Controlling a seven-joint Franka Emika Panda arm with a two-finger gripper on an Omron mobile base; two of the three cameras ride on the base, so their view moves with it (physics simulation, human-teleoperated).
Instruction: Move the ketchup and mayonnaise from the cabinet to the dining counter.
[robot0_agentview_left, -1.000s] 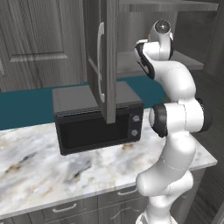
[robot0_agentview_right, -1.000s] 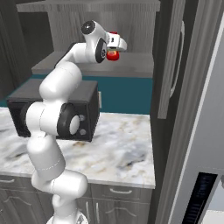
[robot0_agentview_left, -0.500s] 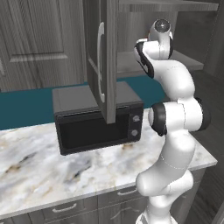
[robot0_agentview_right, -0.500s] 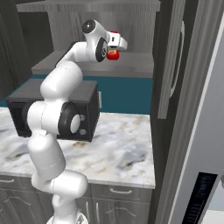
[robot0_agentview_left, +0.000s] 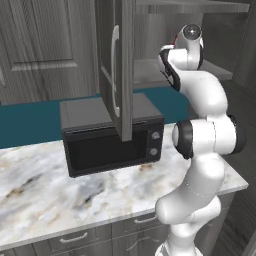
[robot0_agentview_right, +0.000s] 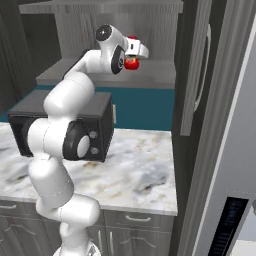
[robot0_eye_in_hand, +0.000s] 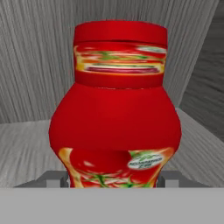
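Observation:
The ketchup (robot0_eye_in_hand: 116, 109), a red squeeze bottle with a red cap, stands upright on the grey shelf of the cabinet (robot0_agentview_right: 155, 76). In the hand view it sits dead centre, very close. My gripper (robot0_eye_in_hand: 113, 178) is reached into the open cabinet, and its two fingertips (robot0_eye_in_hand: 56, 177) press against the bottle's lower sides. In the right base view the ketchup (robot0_agentview_right: 131, 63) shows just under my white hand, with the gripper (robot0_agentview_right: 133, 59) around it. The mayonnaise and the dining counter are out of view.
A black microwave (robot0_agentview_left: 110, 135) sits on the marble counter (robot0_agentview_left: 75, 200) below the cabinet. The cabinet's left door (robot0_agentview_left: 117, 65) hangs open over it, and the right door (robot0_agentview_right: 196, 65) stands open beside the arm. A tall grey panel (robot0_agentview_right: 235, 125) bounds the right.
The jaws have come in from wide open until they touch the ketchup's sides. The arm and the bottle have hardly moved.

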